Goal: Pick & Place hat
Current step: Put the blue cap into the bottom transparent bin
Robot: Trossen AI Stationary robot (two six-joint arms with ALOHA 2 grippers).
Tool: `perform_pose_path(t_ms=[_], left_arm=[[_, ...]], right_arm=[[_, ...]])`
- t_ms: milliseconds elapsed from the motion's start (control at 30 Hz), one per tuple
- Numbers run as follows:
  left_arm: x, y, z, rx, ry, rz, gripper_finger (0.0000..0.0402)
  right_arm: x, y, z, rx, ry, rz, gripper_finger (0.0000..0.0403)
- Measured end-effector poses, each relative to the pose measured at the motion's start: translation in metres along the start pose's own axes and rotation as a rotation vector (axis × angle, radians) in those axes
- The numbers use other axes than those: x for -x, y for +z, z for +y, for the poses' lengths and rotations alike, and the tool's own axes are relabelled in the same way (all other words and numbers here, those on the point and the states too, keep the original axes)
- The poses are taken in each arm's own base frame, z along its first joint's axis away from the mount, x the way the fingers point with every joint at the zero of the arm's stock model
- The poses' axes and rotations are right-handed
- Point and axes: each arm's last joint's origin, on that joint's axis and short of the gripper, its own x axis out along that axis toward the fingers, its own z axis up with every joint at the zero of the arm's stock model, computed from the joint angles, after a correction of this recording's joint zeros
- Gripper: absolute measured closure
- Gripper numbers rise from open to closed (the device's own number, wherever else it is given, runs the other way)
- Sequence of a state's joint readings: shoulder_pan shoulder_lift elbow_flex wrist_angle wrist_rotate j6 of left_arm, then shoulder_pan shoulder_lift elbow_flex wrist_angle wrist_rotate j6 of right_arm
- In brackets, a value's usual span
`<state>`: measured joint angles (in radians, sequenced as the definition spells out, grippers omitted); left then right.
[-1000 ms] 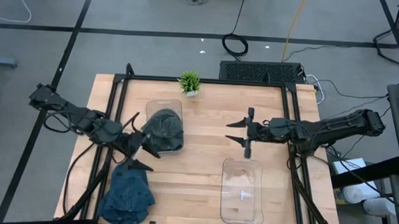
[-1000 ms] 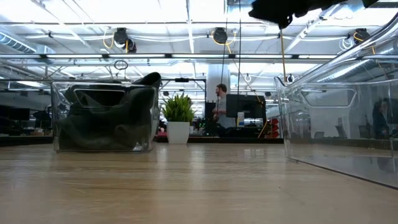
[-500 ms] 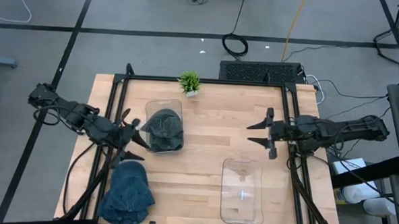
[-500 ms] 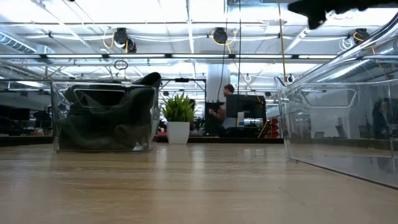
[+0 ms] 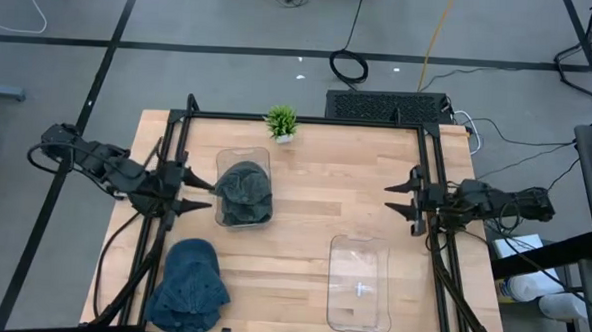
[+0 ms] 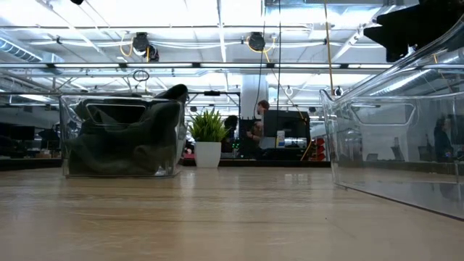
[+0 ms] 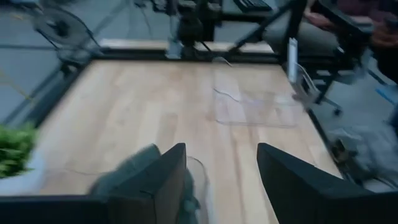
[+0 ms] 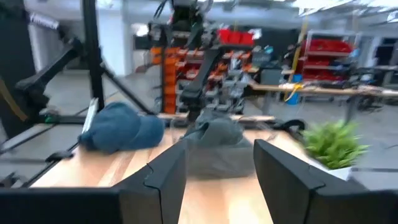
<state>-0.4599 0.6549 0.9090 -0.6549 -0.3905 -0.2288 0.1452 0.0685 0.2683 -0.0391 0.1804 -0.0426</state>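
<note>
Both arms are further back than a second ago: the left gripper point(image 5: 197, 193) sat over the blue hat point(image 5: 189, 287) and the near corner of the left bin point(image 5: 244, 191) and is now off at the desk's point(image 5: 315, 197) left edge, and the right gripper point(image 5: 407, 200) has slid from mid-desk out to the right edge. The left jaws stand apart with nothing between them, and so do the right jaws, at a middling gap. So where's the stuff? A dark grey hat point(image 5: 243, 187) sits bunched inside the left bin, poking above the rim in the low view. The blue hat lies flat on the desk at the front left corner, near that bin but apart from it. The second bin point(image 5: 360, 283) at the front right holds no hat. A little potted plant point(image 5: 281, 122) stands at the back edge. My read is one hat is done and the blue one isn't picked yet. What could go wrong: the blue hat is floppy cloth right at the desk's edge, so a shallow pinch might drag it off the side or only catch a fold that slips out on the lift. Also the left arm swinging back in could clip the bin wall.
</note>
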Motion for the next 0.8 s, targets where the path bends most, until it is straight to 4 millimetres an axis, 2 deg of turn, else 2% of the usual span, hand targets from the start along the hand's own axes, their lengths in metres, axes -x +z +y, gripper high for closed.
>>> perform_pose_path(t_ms=[100,200,300,367,500,567,667,800], left_arm=[[-0.002,-0.01,0.004,-0.023,0.075,-0.039,0.0193],[-0.008,-0.028,0.008,-0.015,0.143,-0.063,0.0199],[-0.014,-0.048,0.01,0.079,0.141,-0.078,0.0205],[-0.021,-0.061,0.008,0.178,0.08,-0.045,0.0208],[-0.028,-0.077,0.0,0.402,-0.15,0.168,0.0216],[-0.031,-0.078,-0.005,0.567,-0.215,0.255,0.0224],[-0.04,-0.068,-0.017,0.793,-0.324,0.261,0.0238],[-0.054,-0.038,-0.048,0.92,-0.615,0.152,0.0257]], right_arm=[[0.007,0.002,-0.002,-0.015,-0.007,-0.037,0.0232],[0.007,0.001,-0.001,-0.034,-0.004,-0.026,0.0232],[0.005,-0.001,-0.001,-0.035,-0.003,-0.003,0.0232],[0.005,-0.002,-0.001,-0.036,-0.004,0.005,0.0232],[0.005,-0.001,-0.001,-0.043,-0.005,-0.002,0.0232],[0.005,-0.001,-0.001,-0.043,-0.006,-0.002,0.0232],[0.005,-0.001,-0.001,-0.044,-0.006,-0.005,0.0232],[0.005,0.001,-0.001,-0.046,-0.003,-0.017,0.0232]])
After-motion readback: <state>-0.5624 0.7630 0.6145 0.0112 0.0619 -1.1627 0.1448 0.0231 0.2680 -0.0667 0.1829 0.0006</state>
